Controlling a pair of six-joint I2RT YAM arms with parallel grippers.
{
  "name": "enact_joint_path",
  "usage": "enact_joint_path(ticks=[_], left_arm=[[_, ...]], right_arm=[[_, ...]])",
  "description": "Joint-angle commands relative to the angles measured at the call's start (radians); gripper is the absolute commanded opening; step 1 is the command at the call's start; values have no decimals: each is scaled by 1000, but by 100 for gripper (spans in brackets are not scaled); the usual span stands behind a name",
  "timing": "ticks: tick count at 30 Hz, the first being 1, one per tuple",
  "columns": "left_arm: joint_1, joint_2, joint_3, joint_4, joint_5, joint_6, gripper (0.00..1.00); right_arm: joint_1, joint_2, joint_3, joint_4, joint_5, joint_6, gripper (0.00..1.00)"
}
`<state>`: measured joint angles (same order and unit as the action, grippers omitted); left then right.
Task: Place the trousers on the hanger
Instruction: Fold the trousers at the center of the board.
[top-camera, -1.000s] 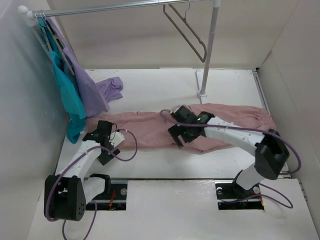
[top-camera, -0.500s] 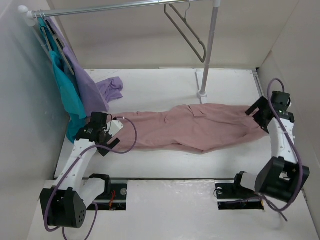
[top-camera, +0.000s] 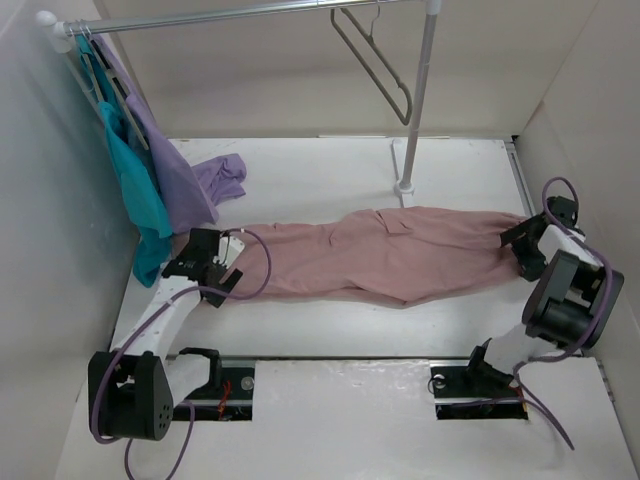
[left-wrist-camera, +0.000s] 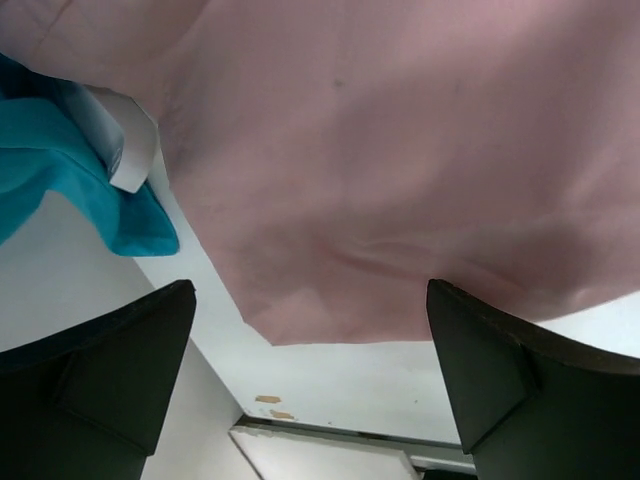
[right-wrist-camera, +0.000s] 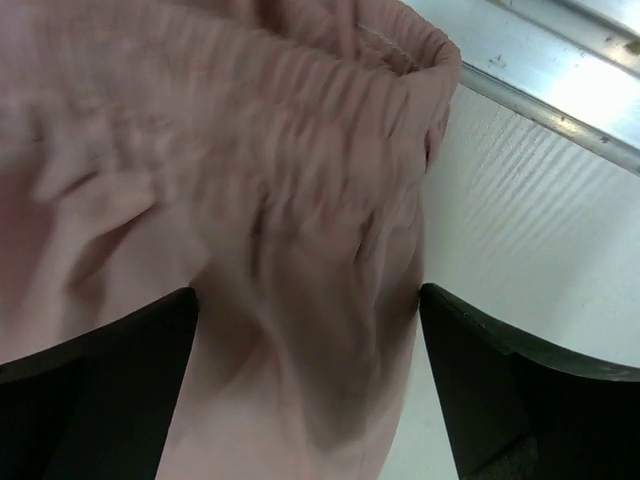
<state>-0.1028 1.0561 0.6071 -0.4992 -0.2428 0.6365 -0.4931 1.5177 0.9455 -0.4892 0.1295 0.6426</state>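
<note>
Pink trousers lie flat across the desk. Left arm outstretched, left fingers spread wide over their left end. Right arm folded tight, right fingers wide over the elastic edge. Hanger on rail.

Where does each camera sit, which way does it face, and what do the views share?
Top external: above and behind the bases, looking down on the table, trousers and hanger; both arms show.
Left wrist: on the left arm, facing a trousers edge and the teal garment; the open left pincer frames it.
Right wrist: on the right arm, facing the trousers' gathered elastic edge between the open right pincer.
Shared: all three show the trousers.
</note>
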Motion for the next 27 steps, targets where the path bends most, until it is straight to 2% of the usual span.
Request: enact_joint_path(ticks=[1, 6, 8, 9, 11, 12, 13, 15, 17, 19, 21, 22, 25, 27], left_arm=[[6, -1, -29, 94, -26, -75, 100], [6, 10, -47, 136, -36, -115, 100], [6, 10, -66, 160, -36, -115, 100], [6, 10, -66, 171, -36, -115, 100], [6, 19, -66, 180, -46, -124, 100], [6, 19, -66, 180, -46, -124, 100], [6, 19, -66, 180, -46, -124, 100], [6, 19, -66, 169, -46, -124, 100], [6, 19, -66, 169, -46, -115, 100], [6, 28, -57, 169, -46, -115, 100], [6, 41, -56, 169, -46, -115, 100], [6, 57, -44, 169, -46, -124, 100], [6, 88, -18, 146, -33, -147, 100], [6, 97, -18, 133, -23, -156, 100]], right_arm=[[-31, 102, 21, 67, -16, 37, 96], [-32, 147, 84, 32, 36, 23, 97], [-41, 183, 97, 44, 21, -10, 89], [-41, 224, 98, 44, 21, -52, 66], [-53, 251, 111, 67, 9, -92, 37], [-53, 263, 111, 67, 9, -101, 5], [-53, 263, 124, 67, 9, -113, 0], [-53, 263, 133, 67, 9, -113, 0], [-53, 196, 142, 54, 40, -104, 0], [54, 98, 174, 29, 112, -104, 0], [86, 40, 214, 14, 166, -113, 0], [150, 17, 269, -15, 197, -113, 0], [233, -39, 370, -83, 286, -143, 0], [243, -82, 394, -109, 318, -156, 0]])
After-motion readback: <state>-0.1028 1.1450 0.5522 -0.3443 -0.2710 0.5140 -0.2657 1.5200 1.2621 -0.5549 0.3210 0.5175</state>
